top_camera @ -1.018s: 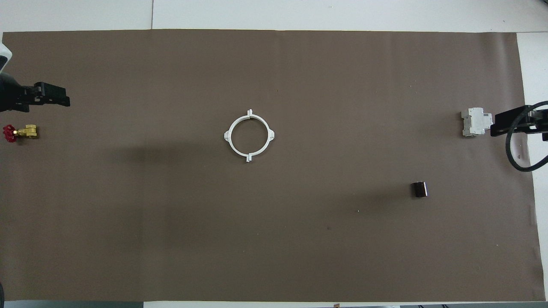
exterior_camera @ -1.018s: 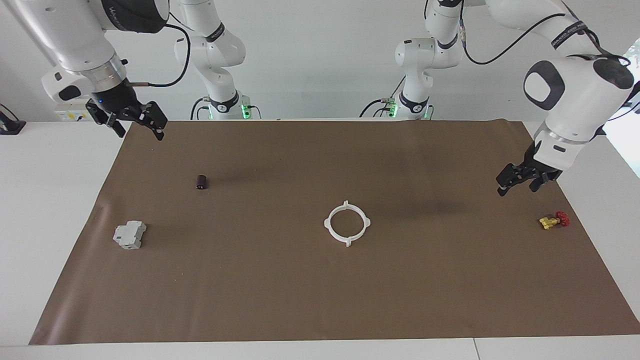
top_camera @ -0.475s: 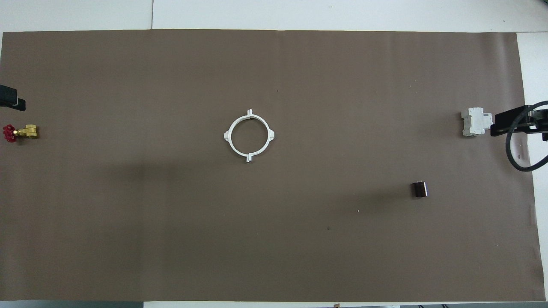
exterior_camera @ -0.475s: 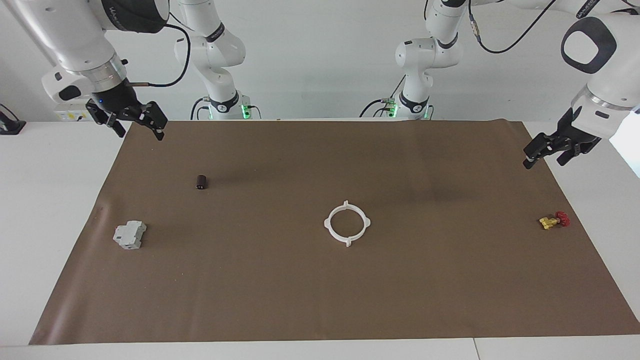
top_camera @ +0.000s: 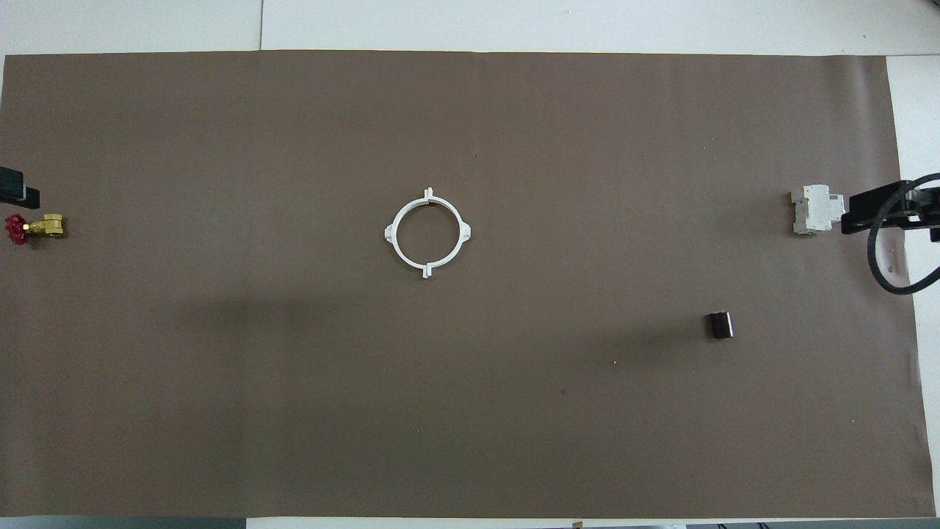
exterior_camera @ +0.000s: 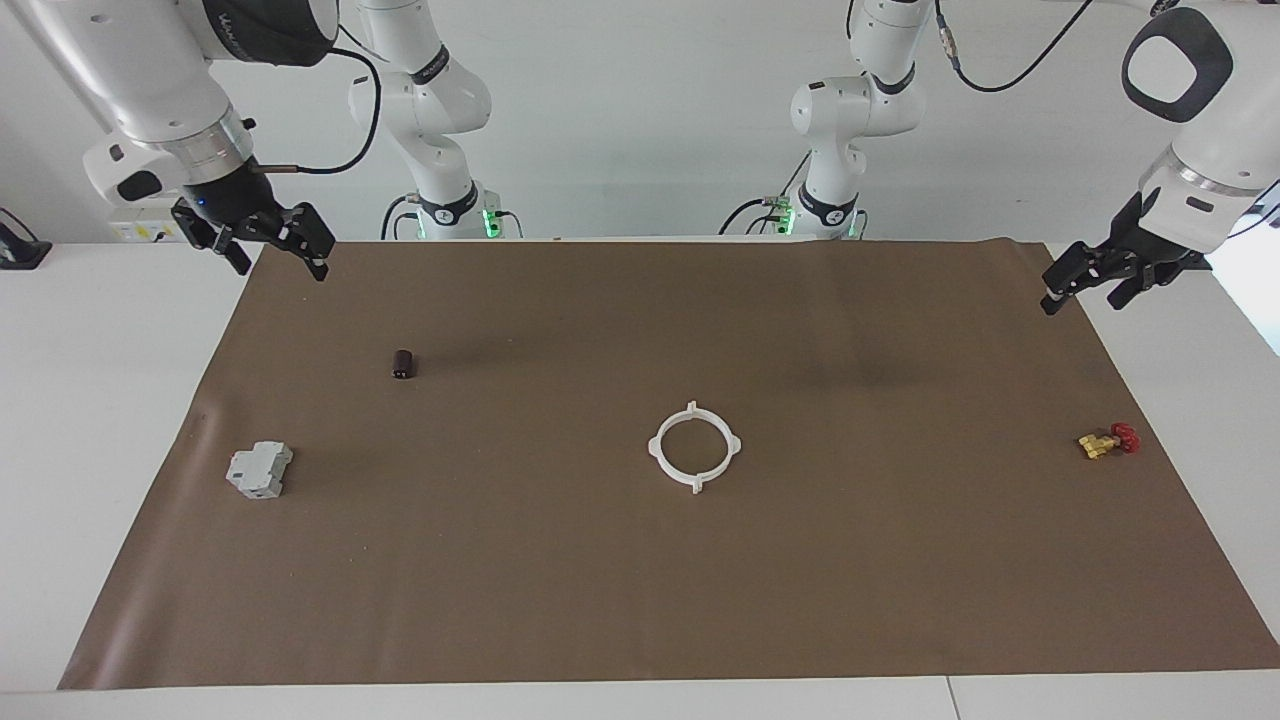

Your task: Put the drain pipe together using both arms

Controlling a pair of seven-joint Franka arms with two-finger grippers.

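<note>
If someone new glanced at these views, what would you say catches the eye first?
The white ring of two joined halves, alone mid-mat. Then the two raised, open grippers: the left gripper over the mat's edge at its end, the right gripper over the edge at its end. The red-handled brass valve stands out too.

White table (exterior_camera: 60, 420), brown mat (exterior_camera: 620, 580), perhaps paper, on it

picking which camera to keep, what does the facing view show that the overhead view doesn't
Only the facing view shows much of both arms, with the open left pincer and open right pincer raised at the mat's ends. The overhead view shows only slivers of them at its side edges, plus the ring's seams. Both share the white ring, grey block, dark cylinder and brass valve.
</note>
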